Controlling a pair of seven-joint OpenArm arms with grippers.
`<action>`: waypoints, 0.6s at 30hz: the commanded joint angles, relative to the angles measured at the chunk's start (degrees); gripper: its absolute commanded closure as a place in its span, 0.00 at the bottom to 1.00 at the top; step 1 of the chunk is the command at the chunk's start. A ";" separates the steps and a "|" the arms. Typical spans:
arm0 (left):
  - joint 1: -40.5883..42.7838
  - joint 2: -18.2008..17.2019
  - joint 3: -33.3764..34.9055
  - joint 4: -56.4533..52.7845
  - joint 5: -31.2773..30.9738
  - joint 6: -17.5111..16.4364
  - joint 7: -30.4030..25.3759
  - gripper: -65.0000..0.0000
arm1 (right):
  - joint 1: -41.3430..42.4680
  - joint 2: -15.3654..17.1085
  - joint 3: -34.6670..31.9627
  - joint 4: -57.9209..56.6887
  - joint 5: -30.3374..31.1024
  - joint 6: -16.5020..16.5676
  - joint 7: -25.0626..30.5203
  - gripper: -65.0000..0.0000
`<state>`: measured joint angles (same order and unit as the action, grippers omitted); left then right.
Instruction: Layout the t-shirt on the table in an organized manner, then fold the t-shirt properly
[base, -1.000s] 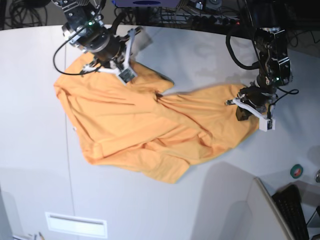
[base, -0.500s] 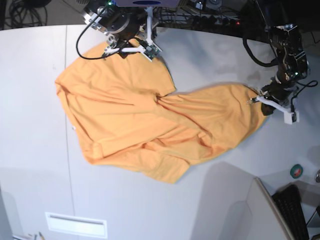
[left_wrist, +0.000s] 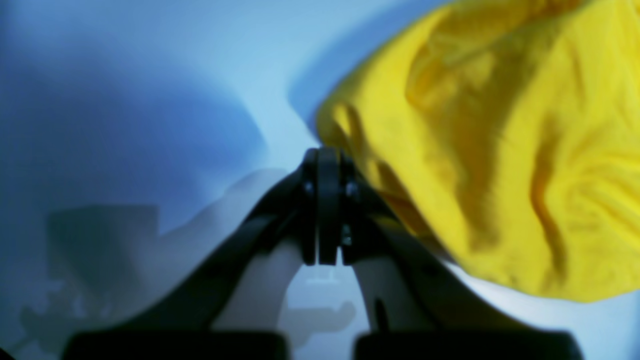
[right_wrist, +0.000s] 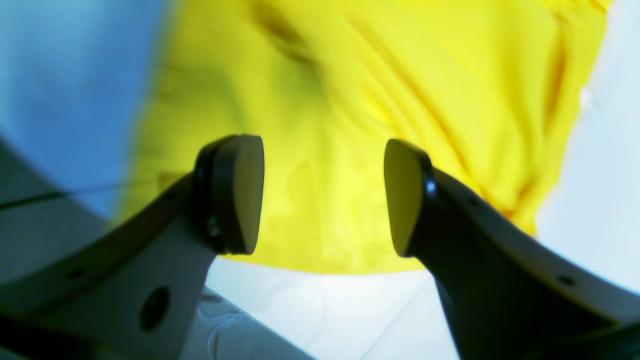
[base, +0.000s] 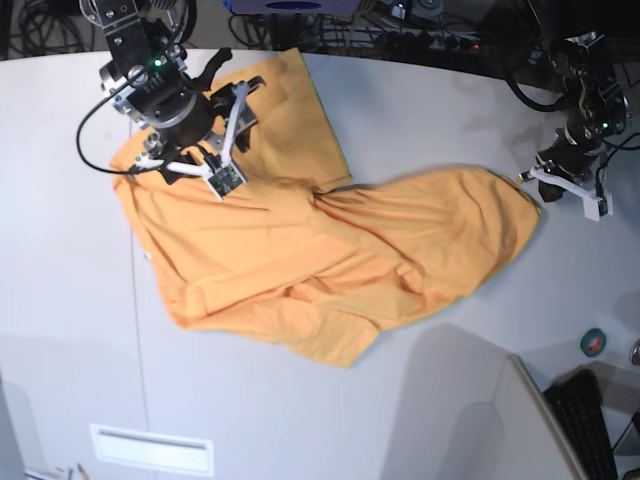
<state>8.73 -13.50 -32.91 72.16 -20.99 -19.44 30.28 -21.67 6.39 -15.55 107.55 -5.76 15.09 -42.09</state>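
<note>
The t-shirt (base: 300, 260) lies crumpled and spread across the middle of the white-grey worktop (base: 60, 330), its orange-yellow cloth bunched into a tight gather near the centre with creases running outward from there. One flap reaches toward the far edge of the worktop, another broad lobe stretches toward the side of the left arm, and the lower hem sags unevenly toward the near side. The right pincer (base: 215, 150) hangs over the far flap of the shirt; in the right wrist view its two fingers (right_wrist: 235, 195) stand well apart with yellow cloth filling the space behind them and nothing caught between them. The left pincer (base: 570, 185) sits just beside the tip of the shirt's outstretched lobe, over bare worktop; in the left wrist view its jaws are pressed together with no cloth between them, and the shirt's rumpled edge lies close alongside. A small green roll (base: 594, 341) rests well apart from the shirt, near a dark keyboard (base: 590, 420) at the worktop's corner.
</note>
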 joint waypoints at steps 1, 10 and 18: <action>-0.60 -0.09 1.39 1.91 -0.41 -0.47 -1.14 1.00 | 1.32 -0.11 0.74 -0.87 0.44 0.16 0.90 0.65; -2.27 2.11 15.54 3.22 -0.41 2.69 -1.14 1.00 | 9.67 -1.69 6.01 -24.78 0.44 0.16 6.53 1.00; -12.03 3.08 27.67 -6.01 -0.85 10.34 -1.49 1.00 | 23.03 0.86 17.09 -45.88 0.44 0.25 12.06 1.00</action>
<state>-2.72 -10.31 -5.17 65.39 -21.54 -8.99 29.34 2.39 6.50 1.37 62.65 -1.89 16.93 -23.81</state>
